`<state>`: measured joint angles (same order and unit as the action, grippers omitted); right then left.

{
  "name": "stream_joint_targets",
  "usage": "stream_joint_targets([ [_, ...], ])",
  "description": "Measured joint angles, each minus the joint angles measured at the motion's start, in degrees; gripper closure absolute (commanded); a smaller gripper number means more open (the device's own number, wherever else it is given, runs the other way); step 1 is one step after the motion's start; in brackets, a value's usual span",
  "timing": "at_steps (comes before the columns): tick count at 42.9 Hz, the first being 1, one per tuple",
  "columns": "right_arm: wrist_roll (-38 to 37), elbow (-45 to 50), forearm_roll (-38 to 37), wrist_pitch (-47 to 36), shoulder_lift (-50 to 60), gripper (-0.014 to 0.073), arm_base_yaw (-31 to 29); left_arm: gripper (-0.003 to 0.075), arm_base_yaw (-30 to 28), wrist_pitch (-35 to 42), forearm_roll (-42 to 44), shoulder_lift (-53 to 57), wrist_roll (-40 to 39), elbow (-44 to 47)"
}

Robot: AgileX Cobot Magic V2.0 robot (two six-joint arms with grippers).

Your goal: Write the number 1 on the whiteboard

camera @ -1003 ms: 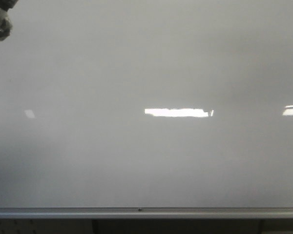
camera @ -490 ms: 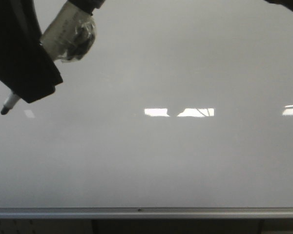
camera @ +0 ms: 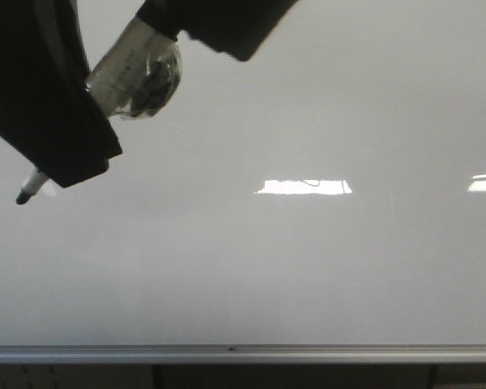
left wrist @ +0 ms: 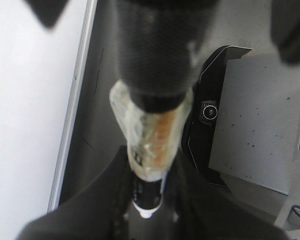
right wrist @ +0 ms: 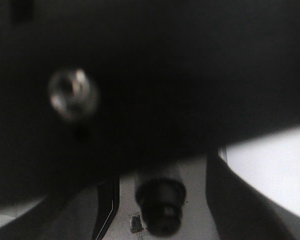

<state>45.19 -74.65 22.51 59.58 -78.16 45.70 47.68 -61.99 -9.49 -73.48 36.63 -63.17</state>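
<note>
The left end effector [camera: 61, 158] is gripping a white black-tipped marker [camera: 28, 190], tip angled toward the large glossy off-white whiteboard [camera: 308, 267] for writing. No number 1 is showing yet. The right end effector's opening I cannot tell.

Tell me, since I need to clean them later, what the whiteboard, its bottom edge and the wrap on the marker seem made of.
The whiteboard looks like a glossy coated panel: it mirrors ceiling lights as bright patches. Its bottom frame looks like brushed aluminium, silver with ridged lines. The marker has a black tip and white barrel, likely plastic; the wrap on it looks like crinkled clear tape or film.
</note>
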Motion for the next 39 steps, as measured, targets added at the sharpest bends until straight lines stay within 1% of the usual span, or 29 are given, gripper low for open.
stream_joint_targets([
  [6,0.0,-0.6,0.2,-0.7,-1.5,0.0249,0.7,0.0741,0.0,0.0,0.0,0.0,0.0,0.0],
  [18,0.0,-0.8,0.2,-0.9,-1.6,0.0402,0.7,0.0741,0.0,0.1,0.2,0.0,0.0,0.0],
  [25,0.0,-0.8,0.2,-0.9,-1.6,0.0512,0.7,0.0740,0.0,0.1,0.5,0.0,0.0,0.0],
  [31,0.0,-0.8,0.2,-0.9,-1.6,0.0584,0.7,0.0740,0.0,-0.1,0.7,0.0,0.0,0.0],
  [39,0.0,-0.8,0.4,-0.9,-1.8,0.0650,0.7,0.0740,0.0,-1.2,0.7,0.0,0.5,-0.2],
])
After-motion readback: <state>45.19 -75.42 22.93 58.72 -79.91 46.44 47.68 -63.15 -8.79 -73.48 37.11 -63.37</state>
